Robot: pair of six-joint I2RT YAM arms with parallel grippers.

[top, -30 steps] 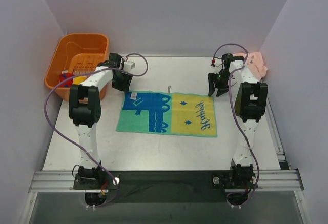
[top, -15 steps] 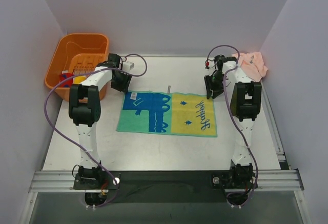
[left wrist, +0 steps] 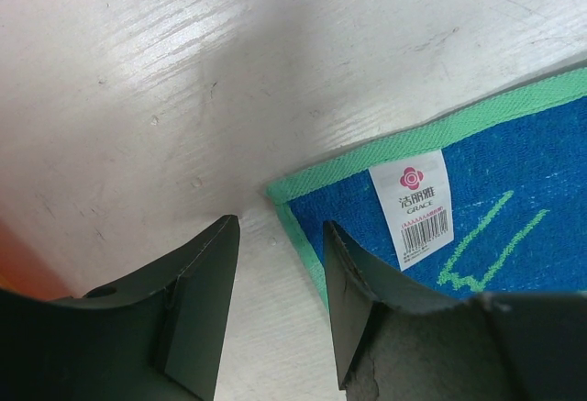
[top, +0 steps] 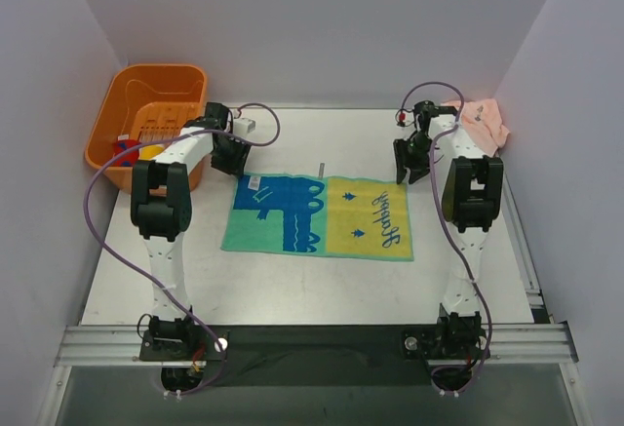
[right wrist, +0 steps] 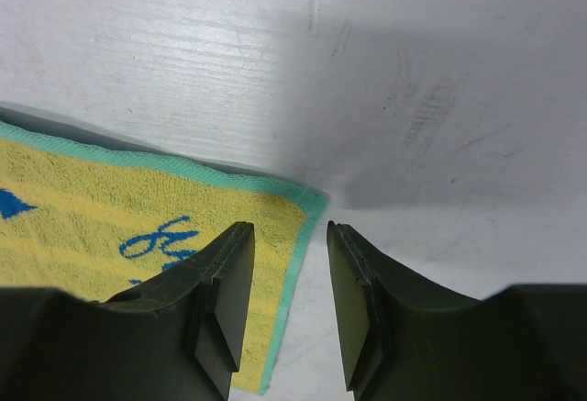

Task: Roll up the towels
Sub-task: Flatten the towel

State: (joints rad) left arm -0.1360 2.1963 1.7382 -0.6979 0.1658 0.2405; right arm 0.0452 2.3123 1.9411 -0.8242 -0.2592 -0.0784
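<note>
Lying flat and fully spread in the middle of the white surface is the blue and yellow towel. Its blue half is to the left, its yellow half to the right, and a green border runs round the edge. The second towel, the pale pink one, sits crumpled in the far right corner of the surface, just beside the right arm's elbow.

The left claw hangs over the far left corner of the spread towel. In its wrist view the two dark fingers stand apart with nothing between them but bare surface and the tip of the green corner. A white label with a barcode lies on the blue cloth just to the right. This claw is open and grips nothing.

The right claw hangs over the far right corner. Its fingers are also parted, with the yellow corner and its green edge showing in the gap below them. It too is open and holds nothing, though I cannot tell whether the fingertips touch the cloth.

An orange basket stands at the far left, with some coloured things inside.
</note>
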